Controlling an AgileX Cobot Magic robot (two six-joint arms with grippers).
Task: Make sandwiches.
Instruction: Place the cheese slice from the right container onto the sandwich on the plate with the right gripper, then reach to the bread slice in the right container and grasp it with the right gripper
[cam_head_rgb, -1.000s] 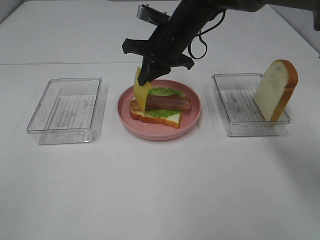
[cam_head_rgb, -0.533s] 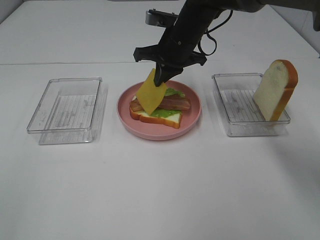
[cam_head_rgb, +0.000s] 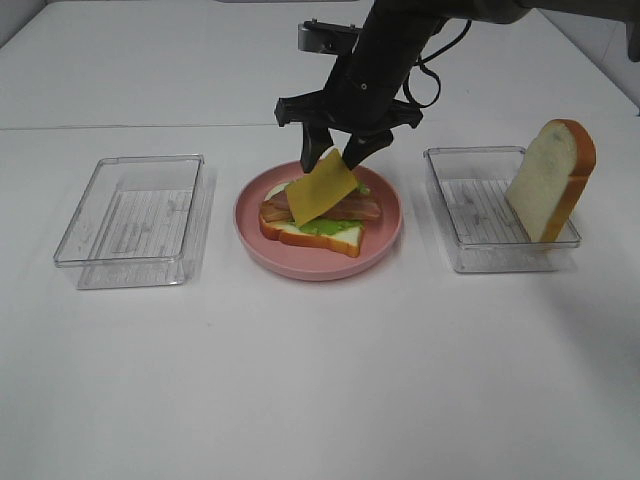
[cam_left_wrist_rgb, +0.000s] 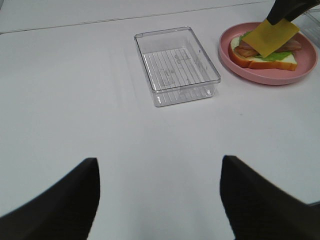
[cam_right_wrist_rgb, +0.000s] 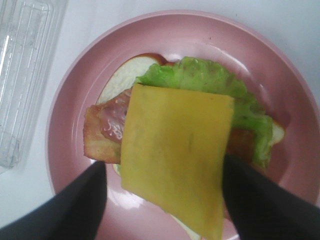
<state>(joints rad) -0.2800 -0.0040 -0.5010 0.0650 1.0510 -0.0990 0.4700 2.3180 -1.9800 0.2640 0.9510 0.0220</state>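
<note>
White tabletop all round, and from the high camera you've got the right gripper (cam_head_rgb: 340, 155) spread open just above the pink plate (cam_head_rgb: 385, 228), nothing pinched. The cheese (cam_head_rgb: 320, 187) lies tilted on the stack right under those fingers, its upper corner nearly touching them, over bacon (cam_head_rgb: 362, 208), lettuce (cam_head_rgb: 325, 227) and the bottom bread (cam_head_rgb: 335, 238). What you need next, I'd say, is the second bread slice (cam_head_rgb: 552, 180). It's leaning upright in the right tray (cam_head_rgb: 450, 220), long axis standing up, off to the right of your gripper, so the right arm is clearly the nearer one.

Left wrist view: left gripper (cam_left_wrist_rgb: 160, 195) wide open and holding nothing, well back from the left tray (cam_left_wrist_rgb: 210, 80).

Right wrist view: cheese (cam_right_wrist_rgb: 175, 155) sits loose between the open fingers (cam_right_wrist_rgb: 75, 205), skewed across the lettuce (cam_right_wrist_rgb: 210, 80).
</note>
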